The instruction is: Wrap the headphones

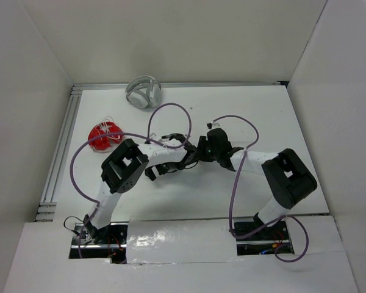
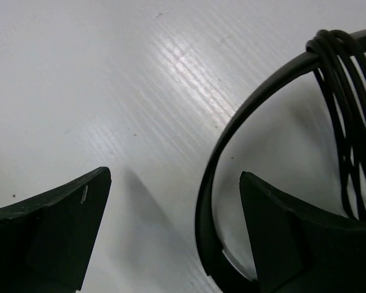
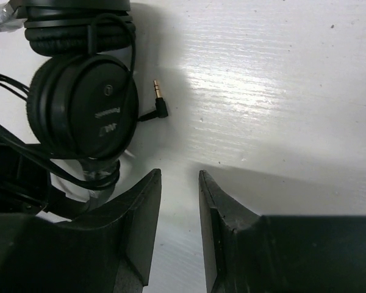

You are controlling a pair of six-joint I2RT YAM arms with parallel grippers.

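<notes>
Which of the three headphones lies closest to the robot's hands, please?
The black headphones, in close view of both wrist cameras, cable looped over their headband; the white pair and the red pair lie farther off.

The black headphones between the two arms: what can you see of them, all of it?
The black headphones are small on-ear ones lying on the white table. Their round cups look like matte plastic with padded rings; one bears pale lettering. The thin cable is wound in several loops over the thin curved headband. Its gold-tipped plug lies loose beside a cup. The headband passes through the open left tool, ungripped; the right tool sits beside a cup, holding nothing.
</notes>
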